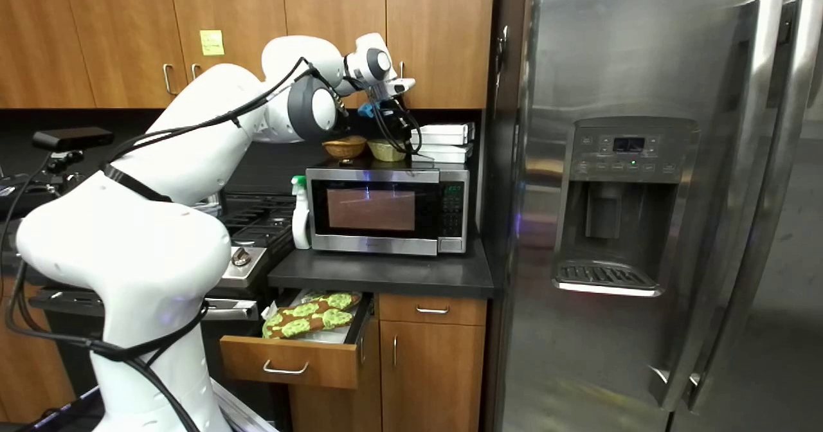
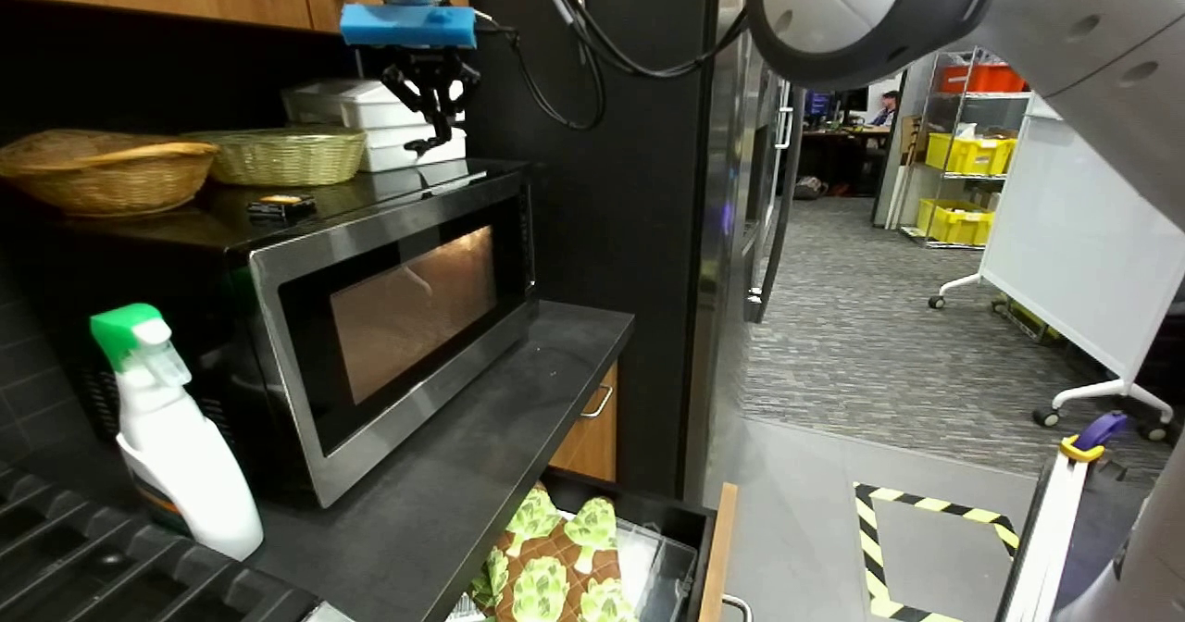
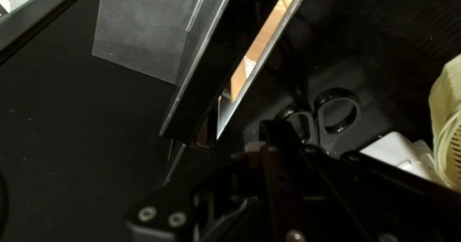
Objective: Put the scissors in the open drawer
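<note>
The scissors, with dark looped handles, are seen at my gripper, against the microwave top, in the wrist view. Their blades are hidden behind my gripper there. My gripper shows its fingertips close together, overlapping the left handle loop in the picture. I see no gap between them and cannot tell whether they touch the loop. In an exterior view my gripper points down above the microwave's right part. The open drawer is pulled out below the counter and also shows in an exterior view. A patterned brown and green mitt lies in it.
The microwave stands on the dark counter. Wicker baskets, white boxes and a small black box are on top. A spray bottle stands beside it. The fridge is to the right.
</note>
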{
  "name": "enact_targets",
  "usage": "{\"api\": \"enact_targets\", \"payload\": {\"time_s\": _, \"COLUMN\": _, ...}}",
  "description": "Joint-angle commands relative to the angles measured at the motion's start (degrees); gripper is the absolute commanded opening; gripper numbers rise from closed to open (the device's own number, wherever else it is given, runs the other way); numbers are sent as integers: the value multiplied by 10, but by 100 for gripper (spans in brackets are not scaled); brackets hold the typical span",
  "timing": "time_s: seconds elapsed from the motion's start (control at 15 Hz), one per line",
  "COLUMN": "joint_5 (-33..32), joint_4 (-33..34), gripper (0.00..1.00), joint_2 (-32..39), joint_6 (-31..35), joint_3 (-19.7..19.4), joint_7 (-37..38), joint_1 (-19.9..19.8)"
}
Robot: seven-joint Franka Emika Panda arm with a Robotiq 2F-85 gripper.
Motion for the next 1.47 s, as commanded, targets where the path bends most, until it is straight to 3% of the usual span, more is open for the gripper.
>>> {"api": "enact_targets", "payload": {"time_s": 0.0, "joint_5": -1, "joint_4": -7, "gripper": 2, "joint_2": -18, "joint_6": 2, "joint_3": -2, "joint_7": -4, "joint_1": -6}}
{"api": "enact_targets", "payload": {"time_s": 1.4, "joint_5": 5, "joint_4": -25, "gripper": 2, "joint_2": -66, "joint_6": 43, "joint_3": 1, "joint_7": 5, "joint_1": -40}}
